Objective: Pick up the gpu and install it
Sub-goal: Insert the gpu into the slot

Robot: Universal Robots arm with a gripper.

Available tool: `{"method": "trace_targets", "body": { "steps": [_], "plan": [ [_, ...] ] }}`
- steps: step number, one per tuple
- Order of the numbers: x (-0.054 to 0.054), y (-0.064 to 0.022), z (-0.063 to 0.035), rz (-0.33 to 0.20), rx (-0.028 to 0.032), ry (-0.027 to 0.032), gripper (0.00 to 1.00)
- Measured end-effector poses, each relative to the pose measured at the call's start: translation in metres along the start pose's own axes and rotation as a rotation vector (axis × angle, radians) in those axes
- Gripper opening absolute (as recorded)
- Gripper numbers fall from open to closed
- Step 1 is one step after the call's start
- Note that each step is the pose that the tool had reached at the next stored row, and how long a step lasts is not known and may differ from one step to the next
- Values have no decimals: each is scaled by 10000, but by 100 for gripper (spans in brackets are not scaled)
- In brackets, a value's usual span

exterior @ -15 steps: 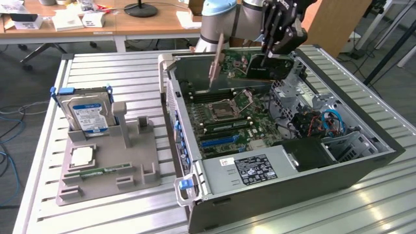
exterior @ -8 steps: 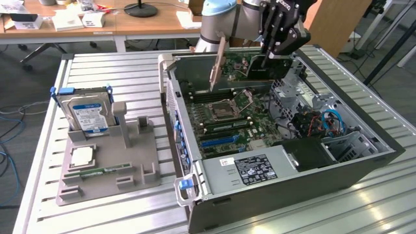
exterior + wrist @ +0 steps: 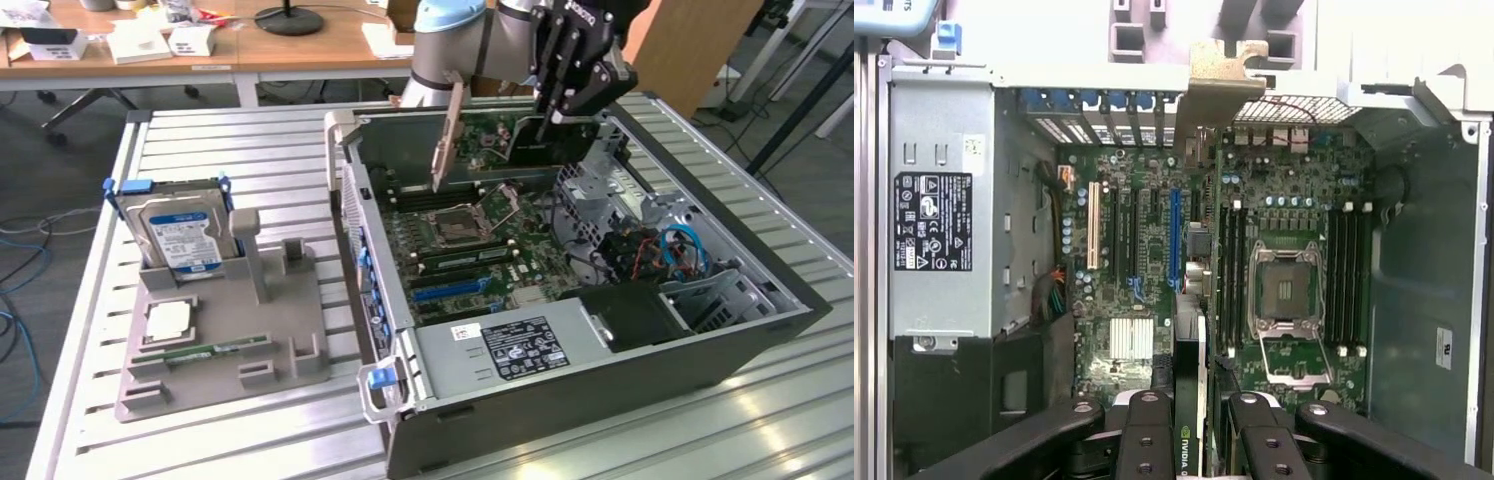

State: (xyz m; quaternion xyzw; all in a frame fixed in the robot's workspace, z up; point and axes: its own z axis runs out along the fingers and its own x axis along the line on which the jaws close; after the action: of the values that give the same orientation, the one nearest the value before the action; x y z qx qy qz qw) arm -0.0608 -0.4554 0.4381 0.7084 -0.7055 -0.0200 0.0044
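The claw (image 3: 563, 108) is partly closed and clamped on the gpu (image 3: 450, 128), which hangs on edge above the far end of the open computer case (image 3: 747, 330), over the motherboard and not seated in any slot. The case lies on its side on the slatted metal counter (image 3: 200, 140), toward the exterior view's right edge.

The exterior view takes in the wider counter. A grey holder (image 3: 274, 300) sits toward the exterior view's left edge. A hard drive (image 3: 180, 235) with a blue label stands upright in it, and a square processor chip (image 3: 170, 320) and a green memory stick (image 3: 200, 352) lie flat nearer the front. The gpu's pale metal bracket points down at the case's rear wall.

The wrist view looks straight down the card. The black fingers (image 3: 1144, 440) press the gpu (image 3: 1192, 385) from both sides, and its thin edge runs away from the camera to the gold-toned bracket — lined up between the long blue slot (image 3: 1175, 235) and the empty processor socket (image 3: 1287, 290).

Printed on the card's edge between the fingers is a green-and-white NVIDIA mark. The black label on the power supply (image 3: 934, 222) carries white print and symbols — too small to read. The hard drive's label is also too small to read.
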Motion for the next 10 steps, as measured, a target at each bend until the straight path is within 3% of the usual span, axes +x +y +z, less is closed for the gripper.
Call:
{"method": "trace_targets", "body": {
  "steps": [4, 10],
  "plan": [
    [0, 18, 25, -54, 155, 2, 26],
    [-14, 41, 58, -56, 167, 1, 26]
  ]
}}
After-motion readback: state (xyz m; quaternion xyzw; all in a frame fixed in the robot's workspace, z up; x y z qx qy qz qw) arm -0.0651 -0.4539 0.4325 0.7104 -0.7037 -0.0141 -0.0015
